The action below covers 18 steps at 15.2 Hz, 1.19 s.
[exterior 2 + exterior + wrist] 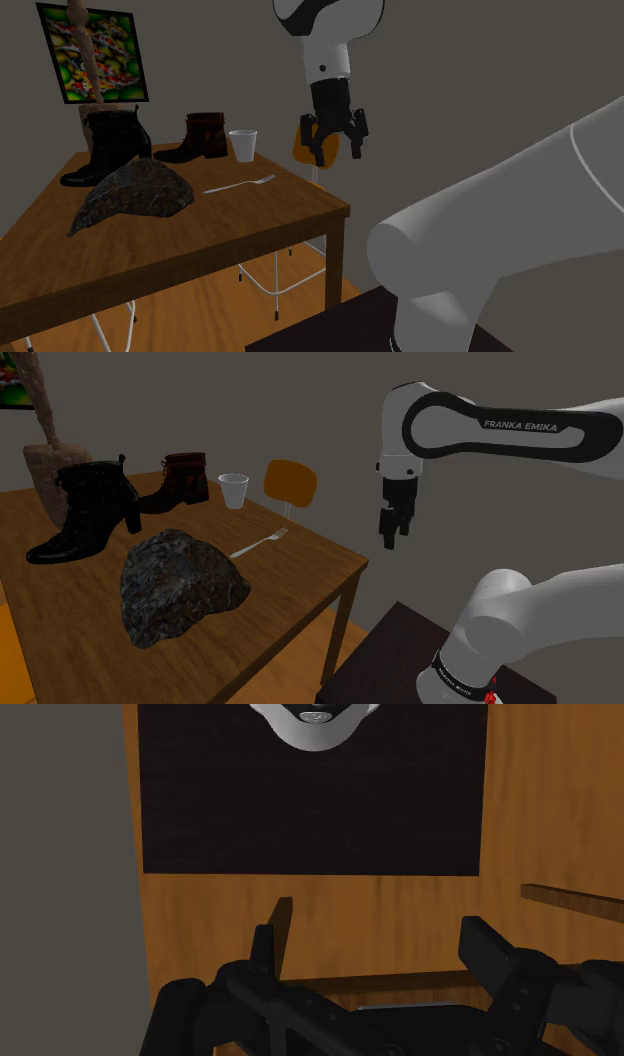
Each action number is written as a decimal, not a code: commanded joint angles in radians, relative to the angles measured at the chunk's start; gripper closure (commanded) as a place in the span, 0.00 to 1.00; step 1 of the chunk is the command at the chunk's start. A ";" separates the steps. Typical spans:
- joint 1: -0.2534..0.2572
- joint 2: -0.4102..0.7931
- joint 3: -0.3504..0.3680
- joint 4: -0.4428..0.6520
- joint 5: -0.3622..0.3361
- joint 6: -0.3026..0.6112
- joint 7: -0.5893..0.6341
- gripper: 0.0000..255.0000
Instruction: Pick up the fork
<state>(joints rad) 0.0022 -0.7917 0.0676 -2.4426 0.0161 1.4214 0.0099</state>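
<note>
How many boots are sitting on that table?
2: a black heeled boot toward the shoulder view's left, and a brown boot between it and the white cup.

The fork (262,542) is silver-grey, cup (233,490) white, rock (180,587) mottled dark grey.

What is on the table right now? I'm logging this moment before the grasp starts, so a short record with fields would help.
target: fork, lying flat on the wooden table
fork neighbours: white cup behind it, dark rock in front
other items: black boot, brown boot
gripper: gripper open, empty, raised in the air to the shoulder view's right of the fork
contact: none; fork not yet touched
</note>
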 commanded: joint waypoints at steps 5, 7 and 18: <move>0.024 0.123 -0.058 0.032 -0.065 0.111 -0.169 0.00; 0.037 0.189 -0.083 0.056 -0.090 0.164 -0.251 0.00; 0.108 0.572 -0.163 0.278 -0.137 0.398 -0.673 0.00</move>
<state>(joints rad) 0.1037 -0.2497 -0.0919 -2.1872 -0.1211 1.8040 -0.6214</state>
